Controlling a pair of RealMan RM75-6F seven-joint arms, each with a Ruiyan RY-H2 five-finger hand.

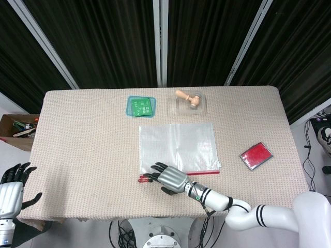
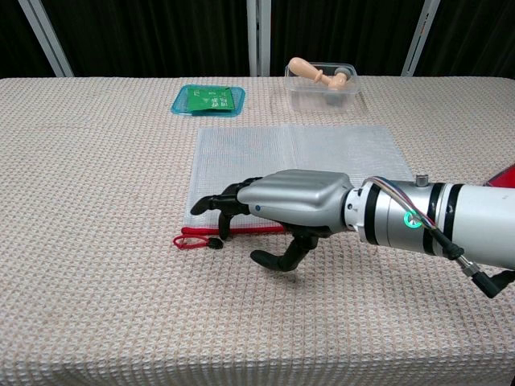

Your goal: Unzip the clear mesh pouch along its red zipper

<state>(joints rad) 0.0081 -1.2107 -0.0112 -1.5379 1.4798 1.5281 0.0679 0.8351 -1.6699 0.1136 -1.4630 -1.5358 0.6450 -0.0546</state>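
— Beige woven table (image 1: 83,134): contents?
— Clear mesh pouch (image 1: 177,147), centre; red zipper (image 2: 257,231) along its 6 o'clock edge.
— Hands?
— Right hand (image 2: 278,205) over the zipper's 9 o'clock end, fingers spread, empty. Left hand (image 1: 11,191) at 8 o'clock, spread.

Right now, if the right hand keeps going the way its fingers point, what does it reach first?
Probably the red zipper pull, just beyond the right hand fingertips at the pouch corner; height above it is unclear.

right hand (image 2: 278,205) hides part of zipper (image 2: 197,232) | left hand (image 1: 11,192) cut by frame edge | red case (image 2: 505,176) cut off
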